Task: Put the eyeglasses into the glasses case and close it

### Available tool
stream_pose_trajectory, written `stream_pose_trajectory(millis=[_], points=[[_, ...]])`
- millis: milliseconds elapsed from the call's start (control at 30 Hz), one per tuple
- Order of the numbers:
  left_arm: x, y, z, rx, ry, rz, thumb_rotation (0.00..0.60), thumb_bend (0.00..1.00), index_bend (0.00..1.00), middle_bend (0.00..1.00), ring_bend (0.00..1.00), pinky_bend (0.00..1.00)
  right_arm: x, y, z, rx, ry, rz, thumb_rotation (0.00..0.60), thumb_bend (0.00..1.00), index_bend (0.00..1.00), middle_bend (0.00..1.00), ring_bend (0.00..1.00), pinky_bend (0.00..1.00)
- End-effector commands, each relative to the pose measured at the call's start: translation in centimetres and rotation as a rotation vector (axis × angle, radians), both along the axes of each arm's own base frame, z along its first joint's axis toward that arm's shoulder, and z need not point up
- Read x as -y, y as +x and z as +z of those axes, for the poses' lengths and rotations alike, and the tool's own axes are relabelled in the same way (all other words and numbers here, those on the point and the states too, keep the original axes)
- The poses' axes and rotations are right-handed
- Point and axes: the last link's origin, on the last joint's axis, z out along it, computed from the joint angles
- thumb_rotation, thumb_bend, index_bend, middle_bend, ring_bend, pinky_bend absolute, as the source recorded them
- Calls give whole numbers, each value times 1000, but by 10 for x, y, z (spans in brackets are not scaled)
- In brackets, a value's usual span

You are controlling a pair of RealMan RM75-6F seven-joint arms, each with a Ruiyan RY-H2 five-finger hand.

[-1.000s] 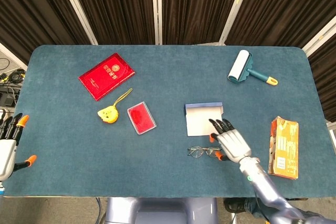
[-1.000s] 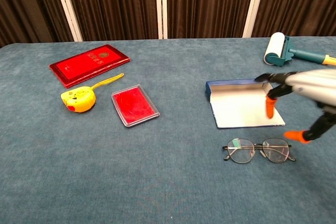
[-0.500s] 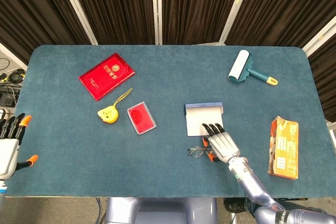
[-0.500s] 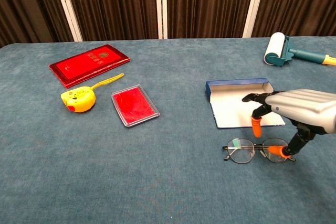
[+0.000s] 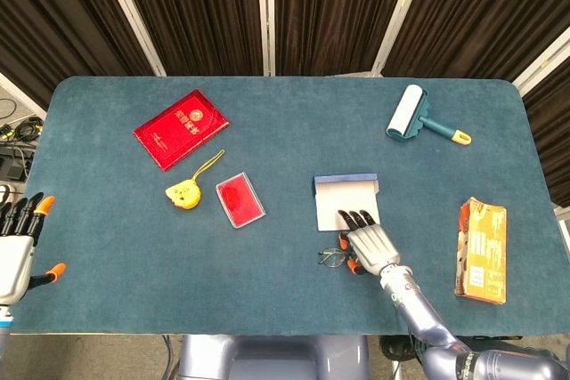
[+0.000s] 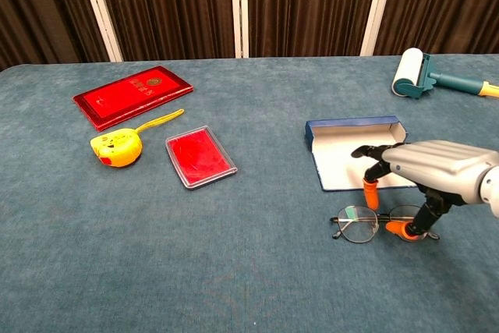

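Observation:
The thin-rimmed eyeglasses (image 5: pixel 333 258) (image 6: pixel 359 224) lie flat on the blue cloth, just in front of the open glasses case (image 5: pixel 346 198) (image 6: pixel 343 157). The case is blue outside and white inside, with its lid folded back. My right hand (image 5: pixel 368 242) (image 6: pixel 429 168) hovers low over the right half of the glasses, fingers spread. Its orange thumb tip sits at the right lens and another fingertip hangs above the bridge. Nothing is gripped. My left hand (image 5: pixel 15 246) rests at the table's left edge with fingers apart, holding nothing, seen only in the head view.
A red booklet (image 5: pixel 181 128) (image 6: pixel 132 95), a yellow tape measure (image 5: pixel 183 193) (image 6: pixel 115 148) and a red card holder (image 5: pixel 240 199) (image 6: pixel 200 156) lie to the left. A lint roller (image 5: pixel 410 113) (image 6: pixel 409 72) is at the back right. An orange box (image 5: pixel 482 249) lies near the right edge.
My right hand has slid left and lowered from beside the case onto the right side of the glasses. The glasses, the case and the left hand have stayed put.

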Motion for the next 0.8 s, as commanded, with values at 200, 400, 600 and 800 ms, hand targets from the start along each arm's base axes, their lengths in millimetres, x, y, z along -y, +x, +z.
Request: stream_pose_trajectory(millis=[200, 400, 600, 800], points=[[-1, -1, 0, -1, -1, 4, 600, 0, 0, 0, 0, 0, 2, -1, -4, -11, -3, -7, 600, 277, 497, 0, 0, 0], [-1, -1, -2, -4, -4, 7, 600, 0, 0, 0, 0, 0, 2, -2, -7, -12, 3, -9, 600, 291, 532, 0, 0, 0], [-2, -2, -2, -6, -3, 9, 600, 0, 0, 0, 0, 0, 3, -3, -9, -16, 3, -5, 600, 347, 579, 0, 0, 0], [-2, -2, -2, -8, -4, 9, 600, 0, 0, 0, 0, 0, 3, -2, -6, -6, -9, 12, 600, 371, 623, 15, 0, 0]])
